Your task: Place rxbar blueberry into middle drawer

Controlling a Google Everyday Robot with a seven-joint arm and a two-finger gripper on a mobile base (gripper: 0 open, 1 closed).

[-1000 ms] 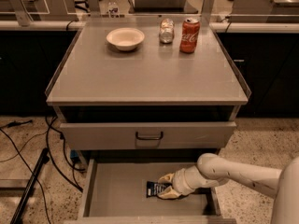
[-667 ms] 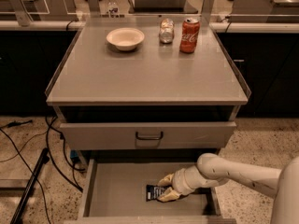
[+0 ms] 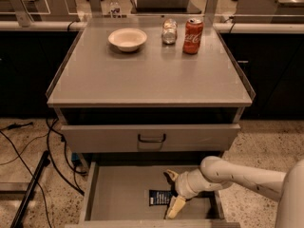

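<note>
A white bowl (image 3: 127, 38) sits in the upper left of the grey cabinet top (image 3: 142, 80). To its right, a silver can sits just beside a red soda can (image 3: 193, 29). Below the top, a grey drawer front (image 3: 104, 137) carries a small black handle. Black cables (image 3: 28, 146) trail over the speckled floor at the left. The gripper (image 3: 172, 191) is at lower centre-right, fingers spread.

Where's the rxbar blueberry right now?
In the camera view, the rxbar blueberry lies flat on the middle drawer floor, right of centre, just left of the open gripper.
</note>
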